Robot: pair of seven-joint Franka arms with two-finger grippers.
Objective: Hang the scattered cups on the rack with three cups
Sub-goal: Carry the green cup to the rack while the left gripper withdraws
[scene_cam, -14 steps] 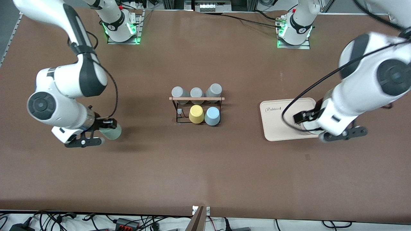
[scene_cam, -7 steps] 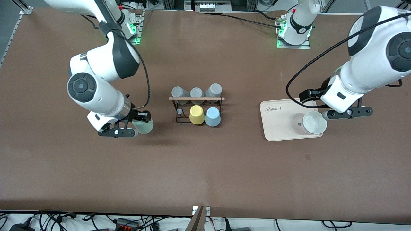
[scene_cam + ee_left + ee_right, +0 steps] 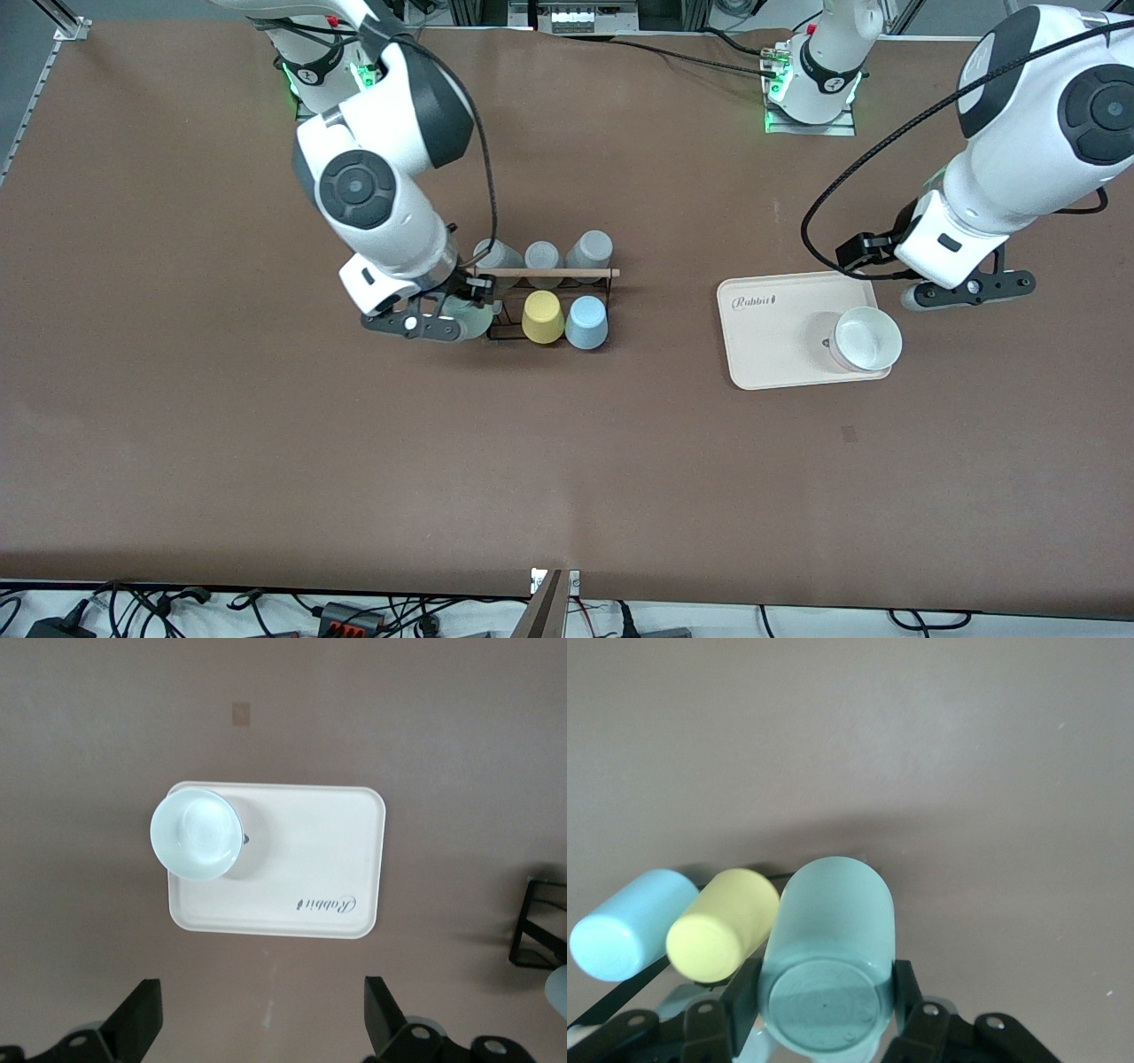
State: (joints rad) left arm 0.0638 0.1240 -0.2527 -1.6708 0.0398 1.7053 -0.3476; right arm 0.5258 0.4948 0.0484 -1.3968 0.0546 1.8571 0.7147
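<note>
My right gripper (image 3: 446,321) is shut on the pale mint green cup (image 3: 472,317) and holds it upside down at the rack's end toward the right arm. In the right wrist view the fingers (image 3: 742,1003) clamp this cup (image 3: 827,948) on both sides. The black wire rack (image 3: 496,335) with its wooden rod (image 3: 542,273) carries a light blue cup (image 3: 586,322) and a yellow cup (image 3: 542,316) in its nearer row. Both also show in the right wrist view, light blue (image 3: 629,935) and yellow (image 3: 719,926). My left gripper (image 3: 967,291) is open and empty beside the beige tray.
Three grey cups (image 3: 542,255) hang on the rack's farther row. A beige tray (image 3: 771,354) lies toward the left arm's end, with a pale cup (image 3: 866,338) standing upright on it. Both show in the left wrist view, tray (image 3: 301,868) and cup (image 3: 197,833).
My right arm has carried the mint green cup from the right arm's end of the table to the rack. My left gripper has drawn away from the tray, leaving the pale cup uncovered.
</note>
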